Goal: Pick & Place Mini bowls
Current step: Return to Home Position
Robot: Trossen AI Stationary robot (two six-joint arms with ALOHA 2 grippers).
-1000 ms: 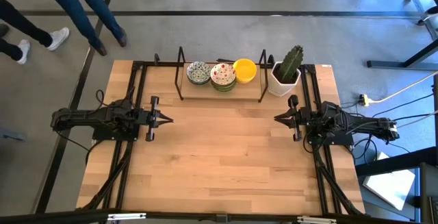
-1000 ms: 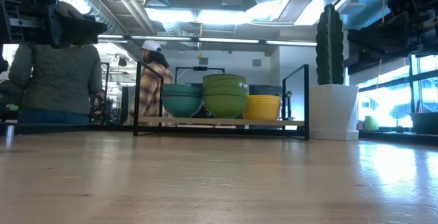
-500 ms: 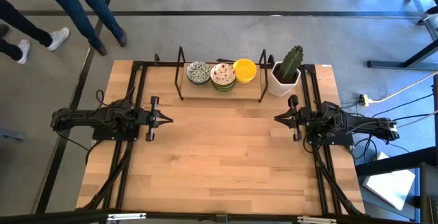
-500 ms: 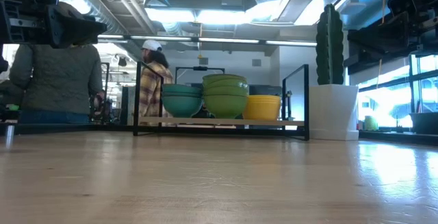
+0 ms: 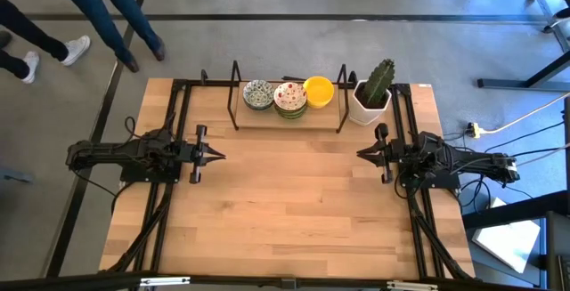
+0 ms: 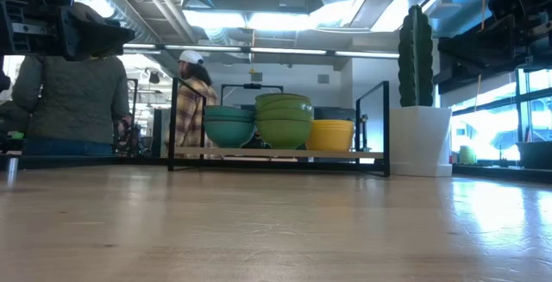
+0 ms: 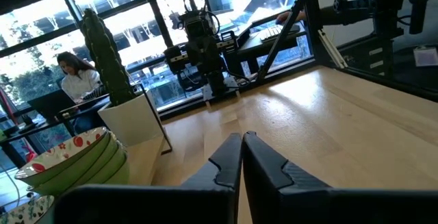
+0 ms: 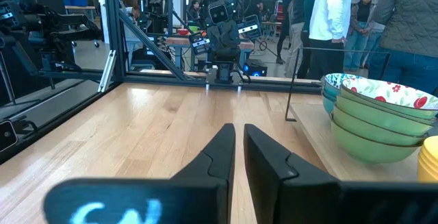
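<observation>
We see all mini bowls (image 5: 290, 98) on shelf (image 5: 267, 120), three piles:
- green-blue pile (image 5: 258, 94)
- red-speckled pile (image 5: 290, 101)
- yellow pile (image 5: 318, 91)

No bowl on table (image 5: 294, 211).
Left tool (image 5: 220, 156), right tool (image 5: 360, 155) at table sides, fingers together, holding nothing.
We think job done.

A robotics lab in an open industrial hall: dark robot arms (image 5: 134, 157) mounted on a pale wooden counter (image 5: 294, 211), bare silver ceiling ducts (image 6: 224, 34), long strip lights (image 6: 285, 52), grey concrete floor (image 5: 356, 51), people standing (image 8: 328, 11) beyond it
</observation>
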